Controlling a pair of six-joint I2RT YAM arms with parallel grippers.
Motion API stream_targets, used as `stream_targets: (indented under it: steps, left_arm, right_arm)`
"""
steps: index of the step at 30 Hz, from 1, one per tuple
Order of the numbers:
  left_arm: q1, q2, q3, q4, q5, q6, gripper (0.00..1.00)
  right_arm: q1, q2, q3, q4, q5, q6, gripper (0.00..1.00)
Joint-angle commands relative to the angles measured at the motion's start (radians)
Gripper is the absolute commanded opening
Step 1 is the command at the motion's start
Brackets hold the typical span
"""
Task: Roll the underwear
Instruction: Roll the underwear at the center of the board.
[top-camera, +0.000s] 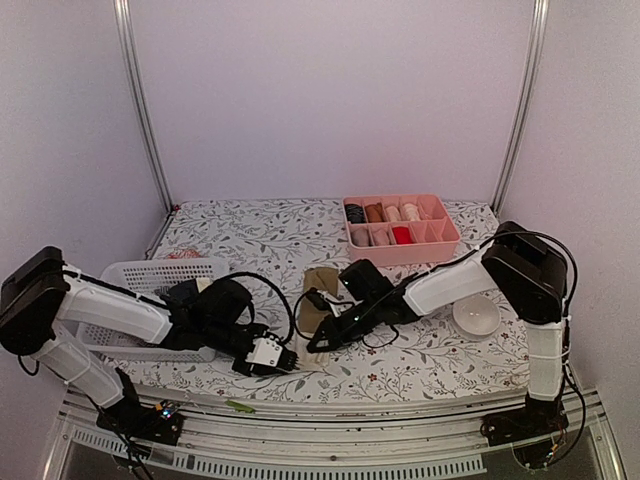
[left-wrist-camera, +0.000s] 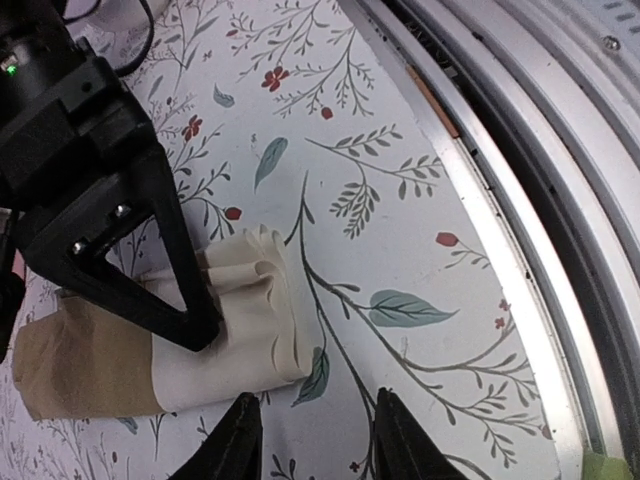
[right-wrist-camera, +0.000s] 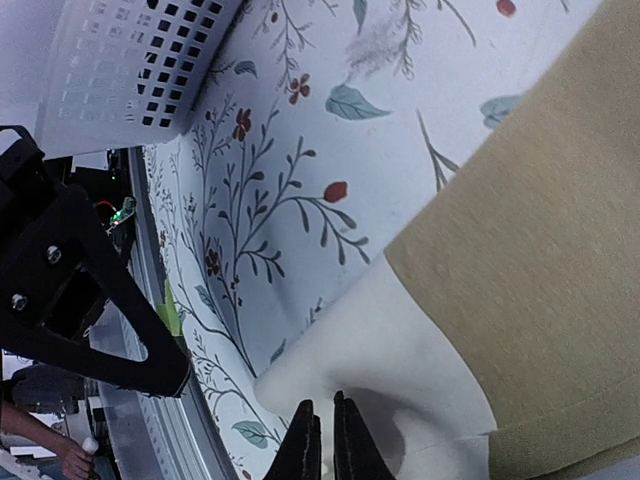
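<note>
The right gripper (right-wrist-camera: 322, 440) is closed to a thin slit, its tips down on the cream waistband (left-wrist-camera: 250, 320) of the olive-tan underwear (right-wrist-camera: 540, 230). I cannot tell whether any cloth is pinched between them. The left gripper (left-wrist-camera: 315, 445) is partly open and empty over the flowered table (left-wrist-camera: 420, 190), just beside that band. In the top view the underwear lies low at centre frame, with the white basket (top-camera: 150, 268) to its left.

A white mesh basket (top-camera: 150, 275) sits at the left edge of the floral-patterned table (top-camera: 250, 240). A pink divided tray (top-camera: 405, 255) stands toward the far right corner, and a white bowl (top-camera: 476, 316) rests near the right edge.
</note>
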Motion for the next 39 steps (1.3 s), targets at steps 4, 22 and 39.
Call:
stream_targets:
  steps: [4, 22, 39]
  left_arm:
    - [-0.041, 0.154, 0.062, 0.135, -0.152, 0.077, 0.40]
    - [-0.080, 0.261, 0.061, 0.166, -0.244, 0.143, 0.24]
    - [-0.084, 0.108, 0.093, -0.146, -0.024, 0.128, 0.00]
  right_arm:
    - [-0.043, 0.046, -0.066, 0.088, -0.080, 0.063, 0.06]
    - [-0.044, 0.068, -0.091, 0.109, -0.103, 0.077, 0.07]
    - [-0.053, -0.168, -0.194, 0.140, -0.044, 0.113, 0.10]
